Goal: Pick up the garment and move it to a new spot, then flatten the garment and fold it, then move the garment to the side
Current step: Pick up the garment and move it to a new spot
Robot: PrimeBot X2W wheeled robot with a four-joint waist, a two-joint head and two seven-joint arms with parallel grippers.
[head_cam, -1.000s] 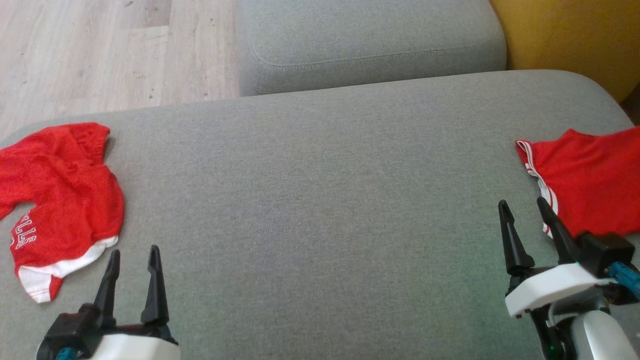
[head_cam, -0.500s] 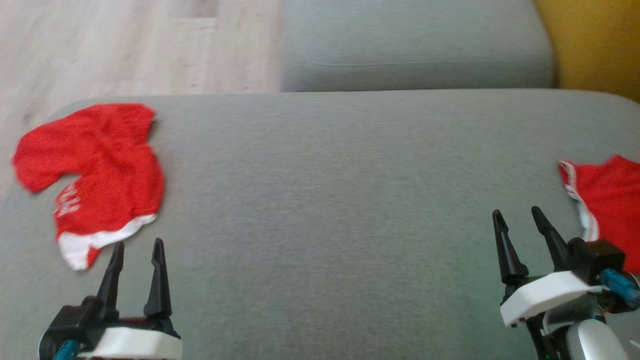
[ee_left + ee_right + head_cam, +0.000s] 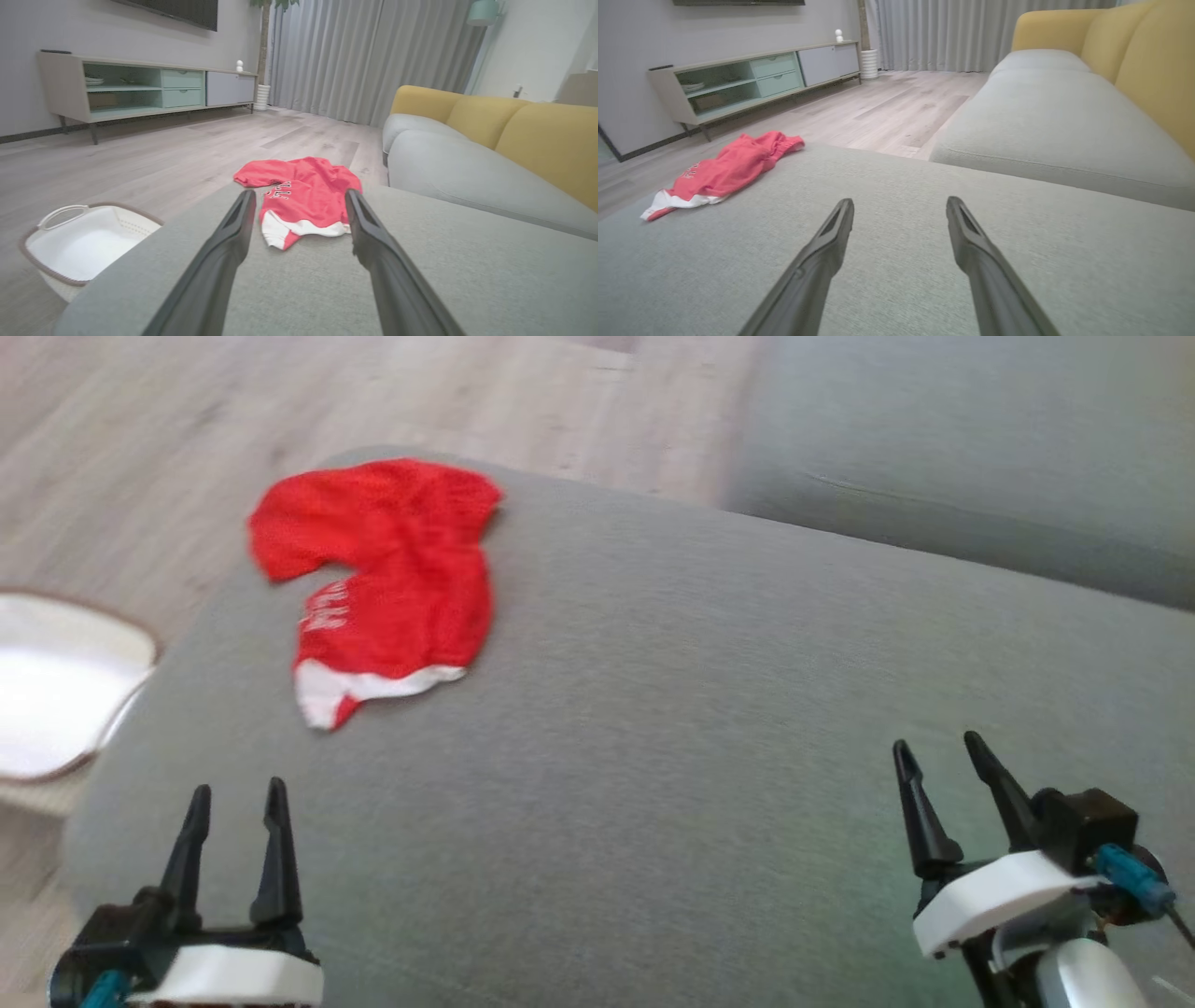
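Observation:
The garment (image 3: 378,579) is a red mesh piece with white lettering and a white hem, lying crumpled near the far left corner of the grey ottoman (image 3: 653,728). It also lies ahead of the fingers in the left wrist view, garment (image 3: 303,196), and off to the left in the right wrist view, garment (image 3: 724,172). My left gripper (image 3: 235,795) hovers open over the ottoman's near left part, short of the garment. At the lower right my right gripper (image 3: 936,749) stands open over bare cushion, far from the garment. Both hold nothing.
A white laundry basket (image 3: 79,242) stands on the wood floor left of the ottoman, also basket (image 3: 56,681). A grey and yellow sofa (image 3: 467,154) runs behind and to the right. A TV cabinet (image 3: 140,88) lines the far wall.
The head camera has swung left: the left garment now sits nearer the picture's middle, the red garment at the right edge has left the frame, and the basket has come in. Both grippers stay open.

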